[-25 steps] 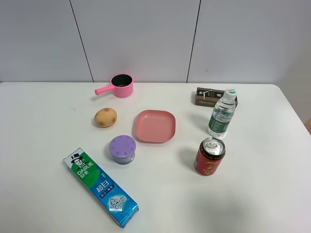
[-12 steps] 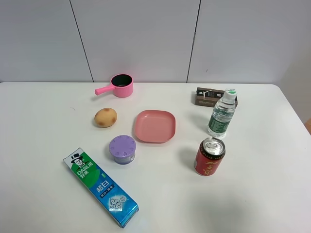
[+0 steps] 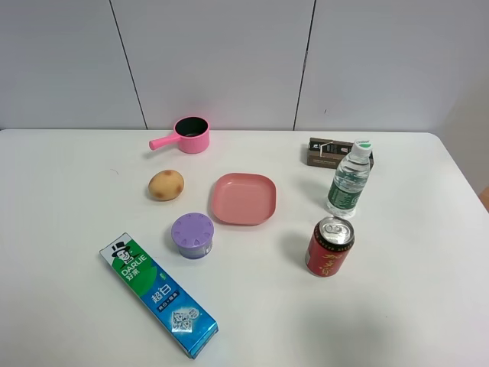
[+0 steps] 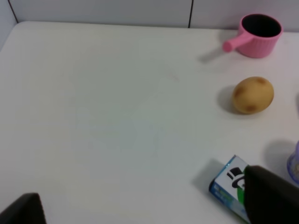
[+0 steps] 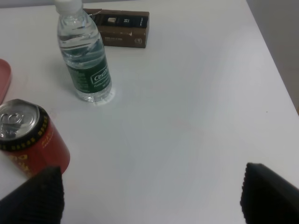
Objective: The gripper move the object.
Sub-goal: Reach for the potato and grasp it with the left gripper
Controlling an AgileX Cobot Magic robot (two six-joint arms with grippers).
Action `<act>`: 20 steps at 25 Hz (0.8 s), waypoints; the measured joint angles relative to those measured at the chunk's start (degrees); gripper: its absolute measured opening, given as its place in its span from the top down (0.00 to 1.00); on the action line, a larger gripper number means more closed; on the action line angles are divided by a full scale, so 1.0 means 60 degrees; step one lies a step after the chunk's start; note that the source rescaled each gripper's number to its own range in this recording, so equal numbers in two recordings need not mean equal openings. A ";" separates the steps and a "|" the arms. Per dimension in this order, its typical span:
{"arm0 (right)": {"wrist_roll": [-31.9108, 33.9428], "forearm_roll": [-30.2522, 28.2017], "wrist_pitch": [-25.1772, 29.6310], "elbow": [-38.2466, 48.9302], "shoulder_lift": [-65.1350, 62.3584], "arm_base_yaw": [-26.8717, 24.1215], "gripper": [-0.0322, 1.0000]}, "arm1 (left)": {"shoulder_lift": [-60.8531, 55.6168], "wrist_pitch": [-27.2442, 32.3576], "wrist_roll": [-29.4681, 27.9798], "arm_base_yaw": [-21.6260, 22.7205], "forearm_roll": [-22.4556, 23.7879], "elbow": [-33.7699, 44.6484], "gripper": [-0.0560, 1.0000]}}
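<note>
The potato (image 3: 166, 185), a small tan-yellow oval with brown spots, lies on the white table left of the pink plate (image 3: 243, 199). It also shows in the left wrist view (image 4: 252, 94). No arm or gripper shows in the exterior high view. In the left wrist view my left gripper (image 4: 145, 210) is open, with its two black fingertips (image 4: 268, 198) wide apart over bare table, well short of the potato. In the right wrist view my right gripper (image 5: 152, 193) is open, with black fingertips (image 5: 268, 191) at the two lower corners.
A pink saucepan (image 3: 189, 135) stands behind the potato. A purple lidded container (image 3: 192, 235) and a toothpaste box (image 3: 158, 293) lie in front of it. A water bottle (image 3: 350, 179), a red can (image 3: 329, 246) and a brown box (image 3: 330, 152) stand on the right.
</note>
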 joint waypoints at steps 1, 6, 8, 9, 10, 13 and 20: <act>0.0000 0.0000 0.0000 0.0000 0.0000 0.0000 0.00 | 0.0644 -0.0013 0.0170 0.0000 -0.0115 -0.0352 0.15; 0.0000 0.0000 0.0000 0.0000 0.0000 0.0000 0.00 | 0.3563 -0.0098 0.2233 0.0000 -0.1945 -0.1877 0.15; 0.0000 0.0000 0.0000 0.0000 0.0000 0.0000 0.00 | 0.4671 -0.0241 0.3367 0.0000 -0.2919 -0.2327 0.15; 0.0000 0.0000 0.0000 0.0000 0.0000 0.0000 0.00 | 0.5114 -0.0300 0.3947 0.0000 -0.3363 -0.2477 0.15; 0.0000 0.0000 0.0000 0.0000 0.0000 0.0000 0.00 | 0.5643 -0.0366 0.4455 0.0000 -0.3703 -0.2635 0.15; 0.0000 0.0000 0.0000 0.0000 0.0000 0.0000 0.00 | 0.7052 -0.0440 0.5445 -0.0020 -0.4231 -0.3034 0.15; 0.0000 0.0000 0.0000 0.0000 0.0000 0.0000 0.00 | 0.9282 -0.0870 0.7115 -0.1330 -0.4288 -0.3828 0.15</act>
